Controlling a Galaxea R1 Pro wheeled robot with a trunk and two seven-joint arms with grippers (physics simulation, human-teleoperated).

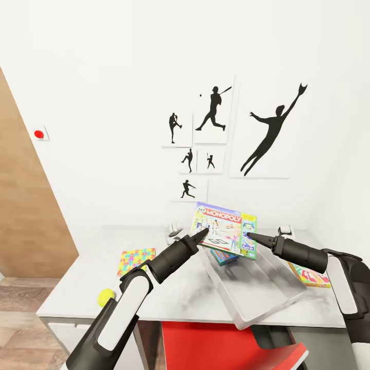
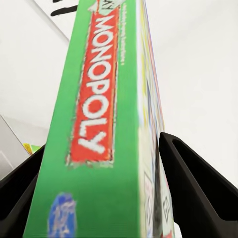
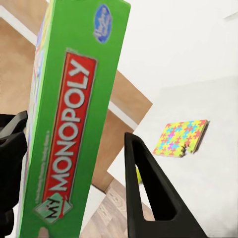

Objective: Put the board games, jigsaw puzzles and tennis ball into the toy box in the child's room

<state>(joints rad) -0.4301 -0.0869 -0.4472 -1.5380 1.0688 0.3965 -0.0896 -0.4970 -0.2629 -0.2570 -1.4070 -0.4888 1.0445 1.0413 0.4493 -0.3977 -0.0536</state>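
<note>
1. The left pincer [image 1: 204,234] is clenched on the green-edged Monopoly board game box [image 1: 225,231], one dark finger [image 2: 198,188] on each broad face in the left wrist view.
2. The right pincer [image 1: 250,236] meets the opposite edge. In its wrist view one finger [image 3: 151,198] stands apart from the box's green spine [image 3: 69,124], so I cannot tell whether it is grasping or merely steadying.
3. The box hangs tilted in the air over the long shallow grey toy box [image 1: 257,288] on the light grey desk [image 1: 82,288], above another game box [image 1: 226,257] lying inside.
4. It looks like stiff, light card with glossy faces, so it may slip; thin edges near the middle seem the best hold.
5. Outward: a multicoloured jigsaw square [image 1: 136,259] and the yellow-green tennis ball [image 1: 106,295] lie on the desk to the left; a bright flat box [image 1: 311,276] lies right of the bin.
</note>
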